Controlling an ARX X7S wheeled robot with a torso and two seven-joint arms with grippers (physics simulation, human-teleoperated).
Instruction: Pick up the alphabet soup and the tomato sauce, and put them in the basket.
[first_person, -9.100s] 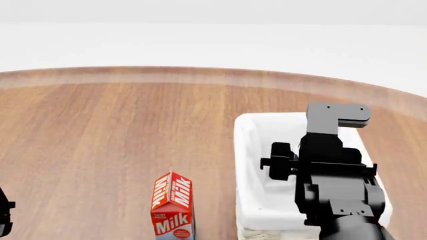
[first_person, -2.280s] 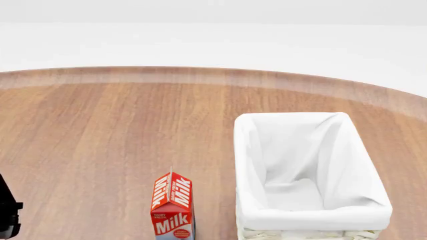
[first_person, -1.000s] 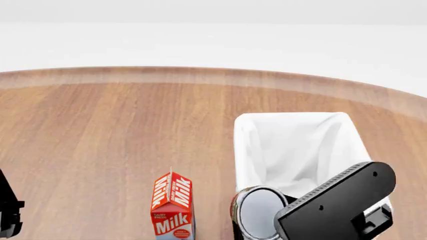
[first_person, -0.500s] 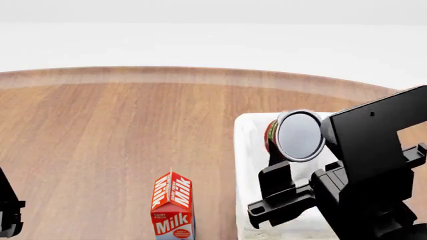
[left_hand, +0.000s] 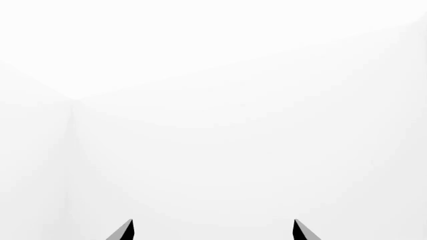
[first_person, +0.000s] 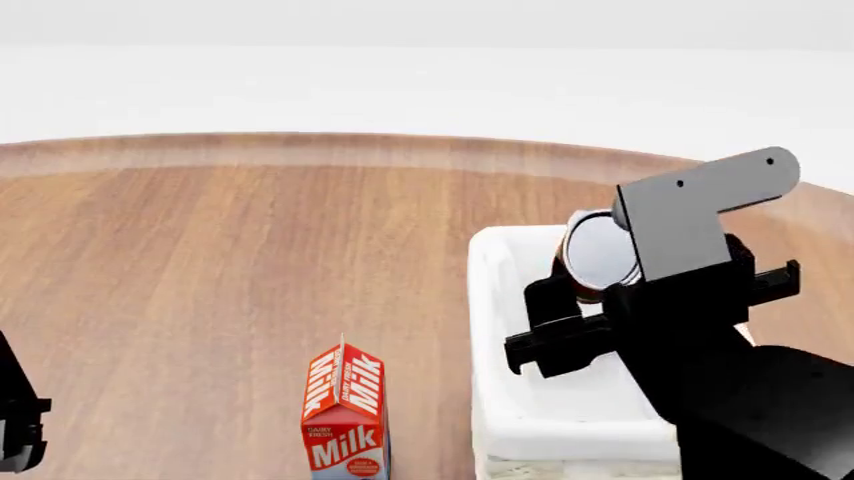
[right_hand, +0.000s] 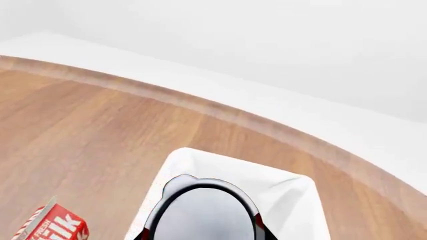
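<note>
We see the right gripper (first_person: 583, 300) clamped on the tomato sauce (first_person: 595, 252), silvery top facing the head camera, held above the basket (first_person: 491, 330) interior. The milk carton (first_person: 344, 410) stands just beside the basket's wall, on the wooden table (first_person: 227, 260). Left gripper (left_hand: 212, 231): fingertips spread apart, nothing between them. Alphabet soup not visible.

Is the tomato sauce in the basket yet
Not yet. The right gripper holds the tomato sauce above the basket, its silvery top showing.
</note>
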